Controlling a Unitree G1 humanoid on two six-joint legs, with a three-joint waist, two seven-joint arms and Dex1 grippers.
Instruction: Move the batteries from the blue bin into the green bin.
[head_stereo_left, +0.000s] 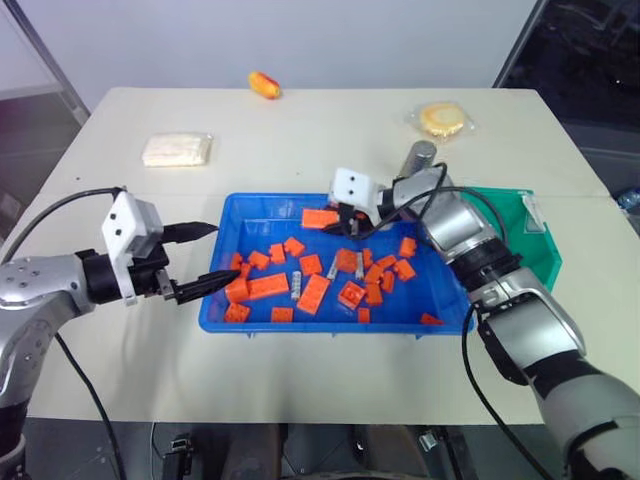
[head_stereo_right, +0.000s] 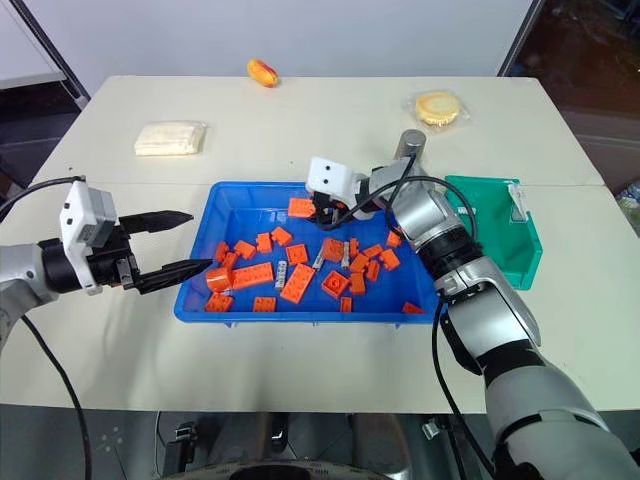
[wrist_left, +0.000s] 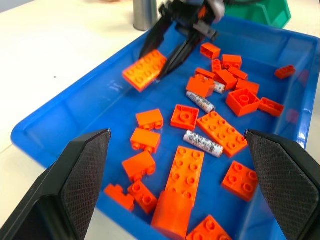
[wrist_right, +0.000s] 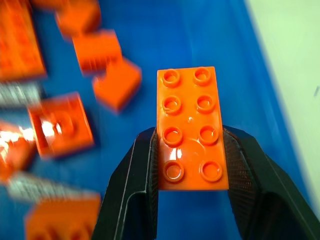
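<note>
The blue bin (head_stereo_left: 243, 207) lies mid-table, strewn with orange bricks. Among them lie three small silver batteries (wrist_left: 202, 142) (wrist_left: 200, 101) (head_stereo_left: 296, 285). My right gripper (wrist_right: 190, 134) is shut on a flat orange eight-stud brick (wrist_right: 191, 127), not a battery. It holds the brick tilted just above the bin's far side (head_stereo_left: 320, 217). The green bin (head_stereo_left: 522, 238) stands to the right of the blue one, partly behind my right arm. At the blue bin's left rim, my left gripper (head_stereo_left: 222, 252) hovers open, holding nothing.
A grey metal can (head_stereo_left: 418, 158) stands just behind the blue bin, close to my right wrist. Farther back lie a white packet (head_stereo_left: 177, 150), an orange-yellow item (head_stereo_left: 265, 85) and a wrapped round yellow snack (head_stereo_left: 442, 119).
</note>
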